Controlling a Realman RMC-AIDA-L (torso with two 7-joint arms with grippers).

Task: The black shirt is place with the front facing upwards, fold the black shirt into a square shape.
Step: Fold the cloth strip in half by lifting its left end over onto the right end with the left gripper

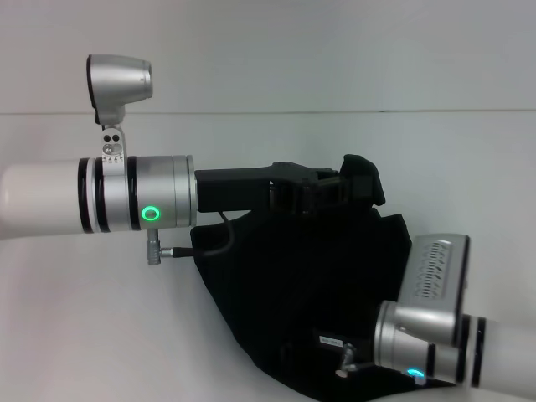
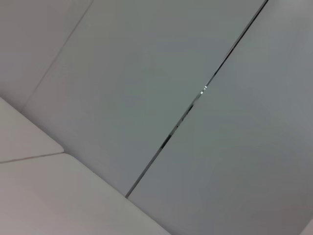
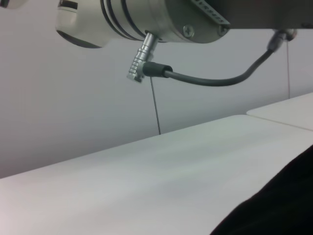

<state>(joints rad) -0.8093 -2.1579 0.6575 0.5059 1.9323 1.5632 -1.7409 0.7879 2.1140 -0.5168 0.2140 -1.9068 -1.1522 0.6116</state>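
Lying across the centre and lower right of the head view, on the white surface (image 1: 100, 318): the black shirt (image 1: 301, 310), bunched into an irregular dark mass with no lettering or label visible. Reaching in from the left edge of the head view, at mid-height: the left arm, silver and white with a green ring light, ending in the black left gripper (image 1: 360, 188) at upper centre. Raised at that gripper: a fold of the shirt's cloth, lifted above the rest of the garment; jaws appear clenched on the black shirt, though black on black makes the contact hard to read. Entering from the lower right corner of the head view: the right arm, its wrist over the shirt's near edge; right gripper (image 1: 331, 342) dark against dark cloth, state of jaws cannot be told. Seen in the right wrist view: a black edge of the shirt at lower right, the pale surface (image 3: 146, 186) across the middle, the left arm's wrist and cable at top. Seen in the left wrist view: grey wall panels and seams, and the white surface's edge at lower left.
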